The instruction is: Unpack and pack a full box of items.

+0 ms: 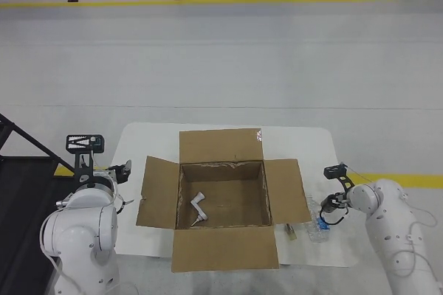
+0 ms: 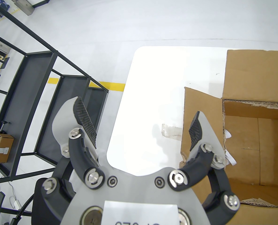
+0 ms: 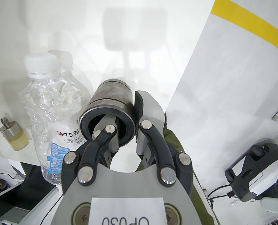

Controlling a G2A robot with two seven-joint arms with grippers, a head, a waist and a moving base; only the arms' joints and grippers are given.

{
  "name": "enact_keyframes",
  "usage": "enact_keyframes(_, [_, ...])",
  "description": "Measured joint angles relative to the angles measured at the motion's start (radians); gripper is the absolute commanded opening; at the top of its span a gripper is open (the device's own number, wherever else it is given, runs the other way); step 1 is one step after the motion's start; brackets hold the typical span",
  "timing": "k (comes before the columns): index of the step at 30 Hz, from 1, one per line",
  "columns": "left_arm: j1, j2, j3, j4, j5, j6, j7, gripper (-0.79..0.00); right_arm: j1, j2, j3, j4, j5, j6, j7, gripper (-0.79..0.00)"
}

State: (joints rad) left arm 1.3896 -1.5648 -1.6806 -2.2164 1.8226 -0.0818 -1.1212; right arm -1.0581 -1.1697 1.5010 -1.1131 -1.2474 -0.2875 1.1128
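Observation:
An open cardboard box [image 1: 221, 251] sits in the middle of the white table [image 1: 310, 144]; a pale angled part [image 1: 198, 207] lies on its floor. My right gripper [image 3: 123, 115] is shut on a dark metal cylinder sleeve [image 3: 111, 101], one finger inside its bore and one outside, low over the table right of the box [image 1: 331, 210]. A crushed clear plastic bottle [image 3: 47, 108] lies beside it. My left gripper [image 2: 139, 122] hangs open and empty over the table's left side, next to the box's left flap [image 2: 199, 118].
A small metal stud on a yellowish base [image 3: 12, 133] stands past the bottle, and a small item [image 1: 289, 233] lies at the box's right front corner. A black metal rack [image 2: 24, 108] holding a small carton [image 2: 1, 147] stands left of the table. The table's right edge runs close to my right gripper.

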Motion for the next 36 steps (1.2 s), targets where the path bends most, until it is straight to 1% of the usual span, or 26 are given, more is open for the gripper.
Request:
enact_keyframes(4, [0.0, 0.0, 0.0, 0.0, 0.0, 0.0, 0.0, 0.0, -0.004, 0.007, 0.031, -0.049, 0.027, 0.013, 0.005, -0.785])
enact_keyframes(6, [0.0, 0.0, 0.0, 0.0, 0.0, 0.0, 0.0, 0.0, -0.012, 0.014, 0.066, -0.095, 0.051, 0.032, 0.01, -0.785])
enact_keyframes(8, [0.0, 0.0, 0.0, 0.0, 0.0, 0.0, 0.0, 0.0, -0.023, 0.02, 0.105, -0.148, 0.079, 0.054, 0.012, -0.785])
enact_keyframes(11, [0.0, 0.0, 0.0, 0.0, 0.0, 0.0, 0.0, 0.0, -0.05, 0.027, 0.174, -0.268, 0.142, 0.094, 0.004, -0.785])
enact_keyframes(14, [0.0, 0.0, 0.0, 0.0, 0.0, 0.0, 0.0, 0.0, -0.093, 0.03, 0.236, -0.421, 0.259, 0.12, 0.008, -0.785])
enact_keyframes(16, [0.0, 0.0, 0.0, 0.0, 0.0, 0.0, 0.0, 0.0, -0.115, 0.029, 0.267, -0.492, 0.361, 0.135, 0.028, -0.785])
enact_keyframes(17, [0.0, 0.0, 0.0, 0.0, 0.0, 0.0, 0.0, 0.0, -0.13, 0.028, 0.284, -0.533, 0.437, 0.146, 0.042, -0.785])
enact_keyframes(19, [0.0, 0.0, 0.0, 0.0, 0.0, 0.0, 0.0, 0.0, -0.153, 0.028, 0.295, -0.582, 0.539, 0.141, 0.07, -0.785])
enact_keyframes(22, [0.0, 0.0, 0.0, 0.0, 0.0, 0.0, 0.0, 0.0, -0.179, 0.028, 0.306, -0.602, 0.714, 0.129, 0.118, -0.785])
enact_keyframes(26, [0.0, 0.0, 0.0, 0.0, 0.0, 0.0, 0.0, 0.0, -0.19, 0.033, 0.31, -0.578, 0.864, 0.127, 0.164, -0.785])
enact_keyframes(30, [0.0, 0.0, 0.0, 0.0, 0.0, 0.0, 0.0, 0.0, -0.196, 0.037, 0.309, -0.556, 0.928, 0.126, 0.174, -0.785])
enact_keyframes(36, [0.0, 0.0, 0.0, 0.0, 0.0, 0.0, 0.0, 0.0, -0.196, 0.037, 0.309, -0.556, 0.927, 0.127, 0.173, -0.785])
